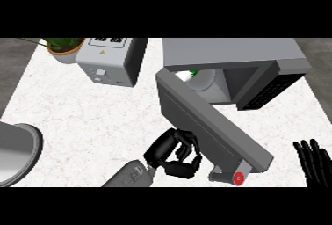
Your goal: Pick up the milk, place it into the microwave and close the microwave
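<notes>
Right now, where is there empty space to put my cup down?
The biggest bare patch of counter lies between the grey appliance, the round grey basin and the open microwave door. A smaller one sits between that door and the right hand. The back is crowded: plant, appliance, microwave.

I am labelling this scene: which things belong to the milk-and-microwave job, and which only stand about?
Job:
- microwave
- its open door
- milk, already inside
- left hand, curled by the door

Standing about:
- plant
- grey appliance
- round grey vessel, left edge
- right hand, resting open, right edge
</notes>
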You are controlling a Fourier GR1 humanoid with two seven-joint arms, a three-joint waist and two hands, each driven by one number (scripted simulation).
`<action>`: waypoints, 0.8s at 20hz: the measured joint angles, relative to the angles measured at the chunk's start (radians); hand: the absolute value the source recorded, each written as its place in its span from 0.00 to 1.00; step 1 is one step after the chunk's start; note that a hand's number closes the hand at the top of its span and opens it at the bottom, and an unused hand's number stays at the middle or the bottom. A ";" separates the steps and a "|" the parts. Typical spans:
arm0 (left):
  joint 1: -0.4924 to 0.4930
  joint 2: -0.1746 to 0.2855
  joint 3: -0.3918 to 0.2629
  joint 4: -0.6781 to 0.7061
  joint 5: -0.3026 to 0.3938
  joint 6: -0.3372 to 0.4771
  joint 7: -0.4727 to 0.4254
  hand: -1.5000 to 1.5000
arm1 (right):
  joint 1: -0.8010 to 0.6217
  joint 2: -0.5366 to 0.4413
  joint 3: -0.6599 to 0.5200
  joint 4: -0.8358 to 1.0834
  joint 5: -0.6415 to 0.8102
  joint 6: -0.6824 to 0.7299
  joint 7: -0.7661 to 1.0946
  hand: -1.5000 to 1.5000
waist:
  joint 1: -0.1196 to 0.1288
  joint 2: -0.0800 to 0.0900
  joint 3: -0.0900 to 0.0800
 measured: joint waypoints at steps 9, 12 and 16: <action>-0.138 0.002 -0.178 0.083 0.269 0.146 -0.010 1.00 | 0.026 -0.030 0.026 -0.182 -0.072 0.052 0.113 0.00 | -0.051 0.012 -0.002; -0.166 0.002 -0.201 0.079 0.347 0.188 -0.028 1.00 | 0.025 -0.046 0.035 -0.209 -0.093 0.077 0.135 0.00 | -0.070 0.017 -0.002; -0.203 0.001 -0.217 0.058 0.433 0.270 -0.046 1.00 | 0.009 -0.075 0.031 -0.248 -0.107 0.090 0.174 0.00 | -0.093 0.021 -0.003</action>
